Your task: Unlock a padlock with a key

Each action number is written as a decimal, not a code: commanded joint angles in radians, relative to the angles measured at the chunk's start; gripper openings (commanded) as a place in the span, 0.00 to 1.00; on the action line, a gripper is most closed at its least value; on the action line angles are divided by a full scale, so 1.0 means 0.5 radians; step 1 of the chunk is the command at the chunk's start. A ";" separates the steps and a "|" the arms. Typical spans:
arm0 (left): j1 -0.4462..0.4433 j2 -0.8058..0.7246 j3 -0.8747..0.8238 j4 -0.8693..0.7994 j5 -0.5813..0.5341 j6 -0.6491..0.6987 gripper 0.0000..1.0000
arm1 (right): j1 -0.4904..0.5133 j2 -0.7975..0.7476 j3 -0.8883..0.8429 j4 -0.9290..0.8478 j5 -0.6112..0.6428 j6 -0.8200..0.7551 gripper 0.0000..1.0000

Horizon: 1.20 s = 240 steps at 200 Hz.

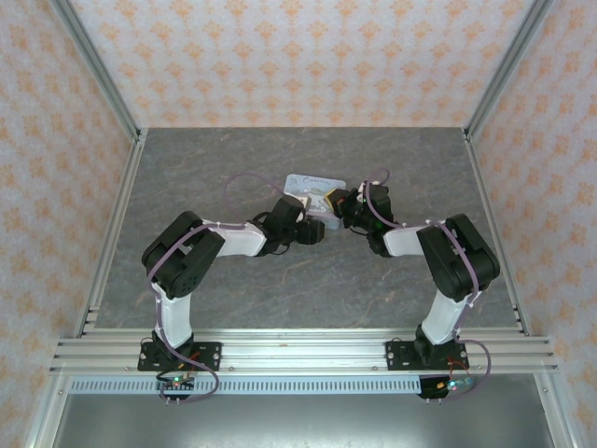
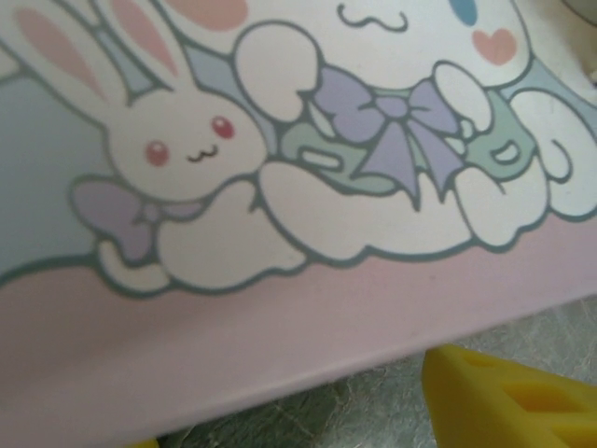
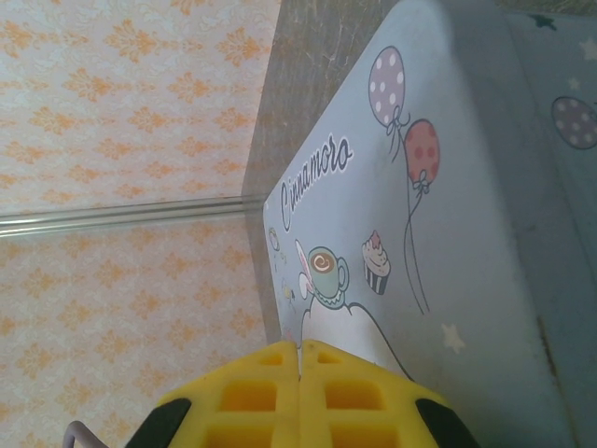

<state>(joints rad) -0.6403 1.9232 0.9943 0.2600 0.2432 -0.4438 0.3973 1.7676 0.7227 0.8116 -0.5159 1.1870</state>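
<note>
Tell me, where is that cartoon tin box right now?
From above, the tin box lies on the grey table just past its middle, with the left end effector and right end effector close beside it.

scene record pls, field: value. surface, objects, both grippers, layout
surface: grey stone-pattern table
object: pastel cartoon-printed tin, lying flat, mid-table towards the far side
left gripper: open, yellow fingers apart, close against the tin's pink edge
right gripper: shut, yellow pads pressed together, close to the tin's printed lid
layout: both grippers converge on the tin, one from each side
surround: orange-patterned walls
</note>
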 commanded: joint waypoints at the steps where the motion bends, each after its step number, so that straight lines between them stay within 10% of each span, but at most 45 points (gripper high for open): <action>1: -0.042 0.097 0.047 0.076 0.082 -0.011 0.70 | -0.011 0.034 0.001 0.099 0.001 0.015 0.00; 240: -0.027 0.180 -0.118 0.767 0.229 -0.772 0.69 | -0.010 0.017 -0.066 0.113 0.016 0.017 0.00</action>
<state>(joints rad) -0.6579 1.9800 0.9558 0.5564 0.3553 -0.7555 0.3973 1.7721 0.7048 0.8223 -0.5156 1.1927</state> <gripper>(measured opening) 0.687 0.040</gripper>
